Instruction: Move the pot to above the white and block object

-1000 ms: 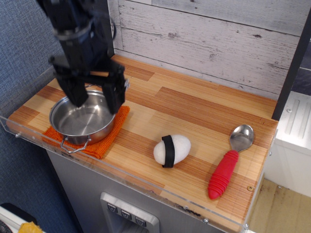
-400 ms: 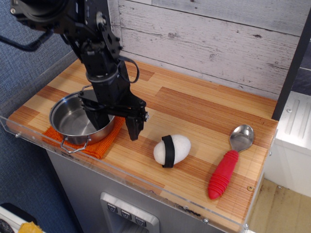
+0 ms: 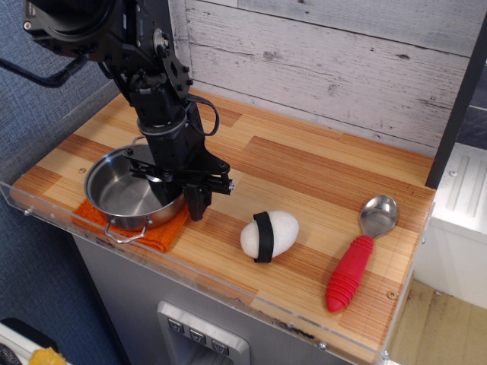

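The pot [image 3: 123,194], shallow and shiny steel with wire loop handles, sits on an orange cloth [image 3: 163,237] at the table's front left. My black gripper [image 3: 183,201] comes down over the pot's right rim. One finger is inside the pot and one finger [image 3: 197,205] is outside, and they are closed on the rim. The white and block object [image 3: 270,234], a white egg shape with a black band, lies on the wood about a hand's width to the right of the gripper.
A silver spoon with a red handle [image 3: 356,262] lies at the front right. The wooden table [image 3: 304,167] has a clear plastic lip [image 3: 228,291] along its front edge and a plank wall behind it. A white unit stands at the far right.
The gripper has moved right from over the pot's middle, lowered over the right rim and closed its fingers. The pot has shifted slightly to the right on the cloth.
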Controlling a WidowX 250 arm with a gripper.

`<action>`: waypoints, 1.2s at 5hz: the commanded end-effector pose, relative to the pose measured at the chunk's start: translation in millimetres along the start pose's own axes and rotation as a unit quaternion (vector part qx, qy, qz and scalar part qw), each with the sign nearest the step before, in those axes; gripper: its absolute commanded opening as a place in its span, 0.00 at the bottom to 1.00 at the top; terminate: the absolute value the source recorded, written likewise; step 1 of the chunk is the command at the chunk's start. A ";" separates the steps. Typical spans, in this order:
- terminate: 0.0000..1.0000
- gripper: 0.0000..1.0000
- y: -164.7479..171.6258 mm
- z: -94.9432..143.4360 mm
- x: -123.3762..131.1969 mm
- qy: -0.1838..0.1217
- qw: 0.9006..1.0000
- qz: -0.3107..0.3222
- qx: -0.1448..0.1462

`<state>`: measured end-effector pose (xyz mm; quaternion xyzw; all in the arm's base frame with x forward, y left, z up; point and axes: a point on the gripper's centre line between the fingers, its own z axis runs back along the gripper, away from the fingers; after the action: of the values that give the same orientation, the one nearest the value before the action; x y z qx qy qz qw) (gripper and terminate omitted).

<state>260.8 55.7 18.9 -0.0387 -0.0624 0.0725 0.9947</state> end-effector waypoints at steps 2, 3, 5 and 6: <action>0.00 0.00 12.7 37.6 -1.1 -0.028 0.999 0.012 0.023; 0.00 0.00 20.0 54.9 2.3 -0.045 0.998 0.023 0.035; 0.00 0.00 13.0 77.1 50.6 -0.081 0.997 0.008 0.010; 0.00 0.00 -20.7 74.9 67.0 -0.087 0.996 -0.029 -0.013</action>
<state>317.9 45.1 90.4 -0.0531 -0.1306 0.0471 0.9889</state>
